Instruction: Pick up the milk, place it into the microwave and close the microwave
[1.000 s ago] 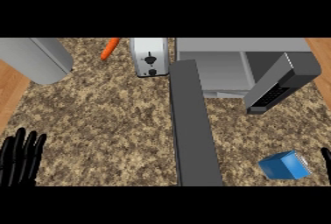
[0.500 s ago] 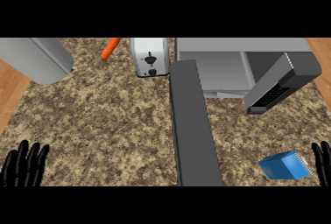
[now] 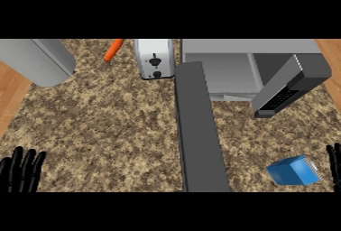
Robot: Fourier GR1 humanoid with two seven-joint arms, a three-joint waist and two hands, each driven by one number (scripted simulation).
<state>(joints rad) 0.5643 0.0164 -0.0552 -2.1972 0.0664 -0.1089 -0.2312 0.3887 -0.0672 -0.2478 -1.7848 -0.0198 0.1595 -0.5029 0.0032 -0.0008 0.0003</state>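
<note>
A blue milk carton [image 3: 293,171] lies on the speckled counter at the lower right. The microwave [image 3: 248,68] stands at the top right, its interior showing and its dark door [image 3: 288,86] swung straight out to the front from its left side. My right hand [image 3: 334,163] shows only as straight fingertips at the right edge, just right of the carton and apart from it. At the lower left edge my left hand [image 3: 21,174] rests open, fingers up, far from the carton.
The long dark grey microwave door runs down the counter's middle, left of the carton. A toaster [image 3: 154,58] and an orange carrot [image 3: 113,49] sit at the top. A grey cylinder [image 3: 36,59] stands at the top left. Wood floor shows at both sides.
The left hand has sunk lower toward the bottom left corner. The right hand's fingertips have drawn in slightly at the right edge beside the carton.
</note>
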